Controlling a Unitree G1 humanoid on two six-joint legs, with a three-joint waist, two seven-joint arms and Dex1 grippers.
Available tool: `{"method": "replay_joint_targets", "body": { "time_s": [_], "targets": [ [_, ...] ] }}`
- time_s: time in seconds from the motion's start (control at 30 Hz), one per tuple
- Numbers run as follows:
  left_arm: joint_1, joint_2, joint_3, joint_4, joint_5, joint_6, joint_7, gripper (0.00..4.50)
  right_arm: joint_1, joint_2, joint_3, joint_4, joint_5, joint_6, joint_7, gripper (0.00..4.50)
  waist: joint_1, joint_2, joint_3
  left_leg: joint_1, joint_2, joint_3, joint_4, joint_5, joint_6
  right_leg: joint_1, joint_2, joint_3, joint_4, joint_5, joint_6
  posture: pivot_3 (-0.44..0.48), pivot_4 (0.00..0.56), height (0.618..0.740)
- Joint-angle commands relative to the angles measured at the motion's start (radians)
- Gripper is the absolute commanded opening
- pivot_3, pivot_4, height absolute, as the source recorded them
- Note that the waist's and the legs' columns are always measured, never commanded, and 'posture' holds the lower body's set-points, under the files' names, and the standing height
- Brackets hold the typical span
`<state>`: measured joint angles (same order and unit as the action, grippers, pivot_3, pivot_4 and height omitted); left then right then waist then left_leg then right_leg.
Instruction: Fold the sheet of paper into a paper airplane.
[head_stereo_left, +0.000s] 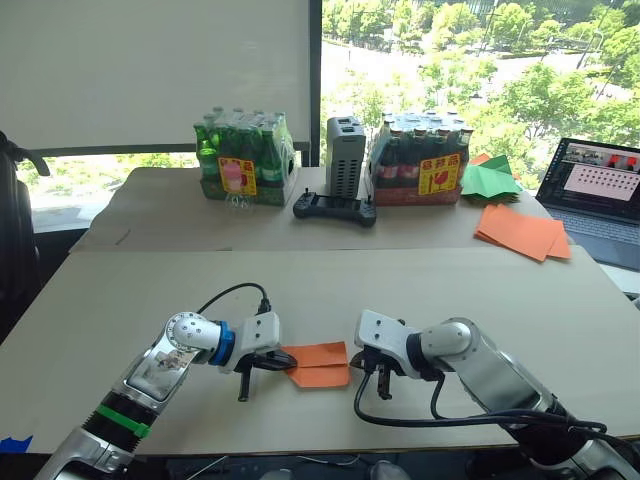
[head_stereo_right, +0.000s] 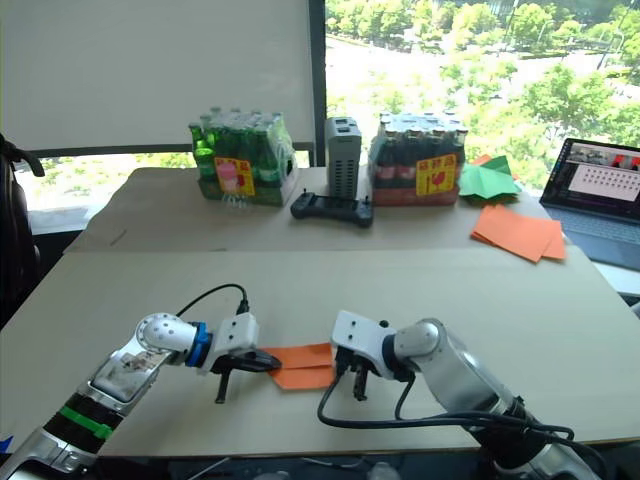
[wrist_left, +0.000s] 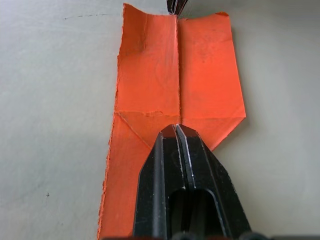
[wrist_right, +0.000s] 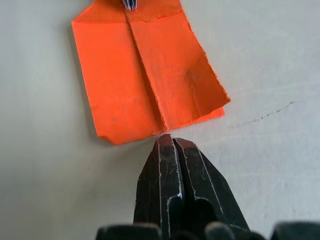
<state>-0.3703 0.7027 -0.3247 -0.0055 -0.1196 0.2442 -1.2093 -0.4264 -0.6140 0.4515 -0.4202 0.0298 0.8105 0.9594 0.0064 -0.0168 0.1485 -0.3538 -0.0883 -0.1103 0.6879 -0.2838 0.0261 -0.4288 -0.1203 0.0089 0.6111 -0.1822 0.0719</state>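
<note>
Bright-orange sheet of paper with pale creases on a beige table; black fingers.

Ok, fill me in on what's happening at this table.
The robot is partway through folding an orange sheet of paper into an airplane on the table. The sheet lies flat, creased down its middle with folded flaps. The left gripper, fingers together, presses down on one end of it. The right gripper, also closed, sits just off the opposite edge, apparently not touching. It is not yet a dart shape.
</note>
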Motion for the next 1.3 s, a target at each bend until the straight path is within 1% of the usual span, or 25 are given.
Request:
{"method": "replay_joint_targets", "body": {
  "time_s": [0.03,0.13,0.23,0.33,0.4,0.63,0.8,0.9,0.97,1.3],
  "targets": [
    [0.022,0.015,-0.031,0.050,0.052,0.020,0.006,0.00,-0.033,0.033,-0.034,-0.065,0.056,-0.014,-0.002,0.03,-0.002,0.001,0.000,0.000,0.000,0.000,-0.001,0.000,0.000,-0.001,0.000,0.000,0.000,0.000,0.000,0.000,0.150,0.699],
    [0.019,0.014,-0.031,0.048,0.051,0.022,0.007,0.00,-0.047,0.059,-0.006,-0.035,0.042,-0.025,-0.031,0.03,-0.002,0.001,0.001,0.000,0.000,0.000,-0.002,0.000,0.000,-0.002,0.000,0.000,0.000,0.000,0.000,0.000,0.150,0.699],
    [0.017,0.012,-0.031,0.035,0.048,0.029,0.009,0.00,-0.069,0.102,0.033,0.042,0.001,-0.040,-0.082,0.03,-0.003,0.001,0.001,-0.001,0.000,0.000,-0.002,0.000,0.000,-0.003,0.000,0.000,0.000,0.000,0.000,0.000,0.150,0.699],
    [0.013,0.006,-0.030,0.017,0.041,0.040,0.011,0.00,-0.076,0.104,0.072,0.108,-0.041,-0.050,-0.106,0.03,-0.003,0.001,0.001,-0.001,-0.001,0.001,-0.003,0.000,0.000,-0.004,0.000,0.001,0.000,0.000,0.000,0.000,0.150,0.699],
    [0.005,-0.005,-0.030,0.001,0.034,0.054,0.016,0.00,-0.071,0.083,0.112,0.137,-0.068,-0.053,-0.101,0.03,-0.002,0.001,0.001,-0.003,-0.001,0.001,-0.003,0.000,-0.001,-0.006,0.000,0.001,0.000,0.000,0.000,0.000,0.150,0.699],
    [-0.028,-0.045,-0.035,-0.024,0.026,0.092,0.030,0.00,-0.053,0.051,0.170,0.159,-0.096,-0.032,-0.083,0.03,0.002,0.001,0.001,-0.002,-0.001,0.001,-0.003,0.001,0.000,-0.004,0.000,0.001,0.000,0.000,0.000,0.000,0.150,0.699],
    [-0.008,-0.058,-0.059,-0.033,0.035,0.096,0.033,0.00,-0.048,0.054,0.175,0.146,-0.094,-0.020,-0.083,0.03,0.002,0.001,0.001,-0.002,-0.001,0.001,-0.003,0.000,0.000,-0.004,0.000,0.001,0.000,0.000,0.000,0.000,0.150,0.699],
    [-0.001,-0.065,-0.071,-0.009,0.047,0.088,0.042,0.00,-0.046,0.056,0.177,0.143,-0.096,-0.017,-0.082,0.03,0.003,0.001,0.001,-0.001,-0.001,0.001,-0.003,0.000,0.000,-0.004,0.000,0.001,0.000,0.000,0.000,0.000,0.150,0.699],
    [0.003,-0.056,-0.078,0.017,0.068,0.066,0.048,0.00,-0.046,0.057,0.177,0.139,-0.099,-0.014,-0.078,0.03,0.004,0.001,0.001,-0.001,-0.001,0.001,-0.003,0.000,0.000,-0.003,0.000,0.001,0.000,0.000,0.000,0.000,0.150,0.699],
    [0.065,0.023,-0.054,0.043,0.079,0.017,0.034,0.00,-0.048,0.058,0.175,0.137,-0.102,-0.010,-0.080,0.03,-0.003,0.001,0.000,0.001,-0.001,0.001,-0.004,0.000,-0.001,-0.002,0.000,0.001,-0.001,0.000,0.000,0.000,0.150,0.699]
  ]
}}
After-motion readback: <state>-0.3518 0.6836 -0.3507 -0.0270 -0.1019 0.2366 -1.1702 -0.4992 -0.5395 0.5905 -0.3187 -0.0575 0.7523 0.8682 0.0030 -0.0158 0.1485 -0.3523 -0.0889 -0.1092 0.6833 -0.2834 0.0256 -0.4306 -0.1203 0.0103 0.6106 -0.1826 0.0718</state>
